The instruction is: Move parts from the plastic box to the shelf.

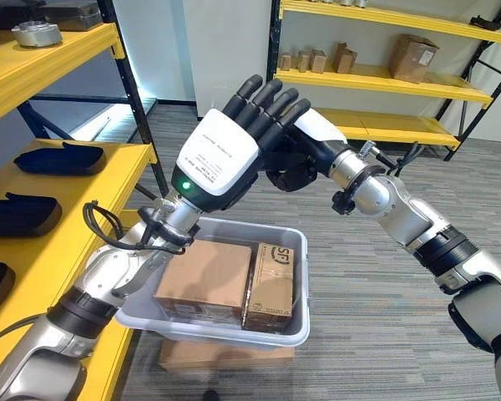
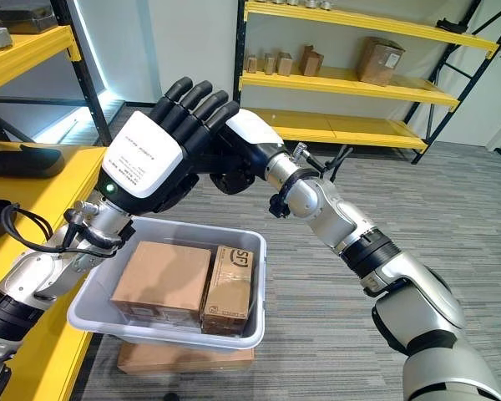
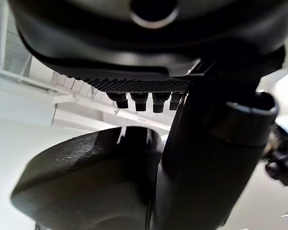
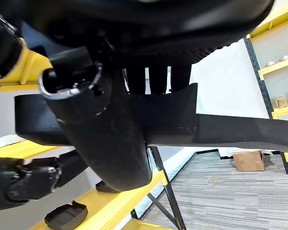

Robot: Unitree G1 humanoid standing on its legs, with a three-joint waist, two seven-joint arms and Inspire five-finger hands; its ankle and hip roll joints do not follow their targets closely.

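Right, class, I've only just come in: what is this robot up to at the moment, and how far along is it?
The robot holds a black part in the air in its right hand, the open left hand beside it, raised above the grey plastic box. Two cardboard boxes lie in the box. Similar black parts already lie on the yellow shelf at the robot's left, so this one has not yet been placed.

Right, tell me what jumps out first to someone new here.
The two dark hands, left hand and right hand, meet raised above the grey plastic box, the right one holding a black part. Below, cardboard boxes fill the box; more black parts lie on the yellow shelf at left.
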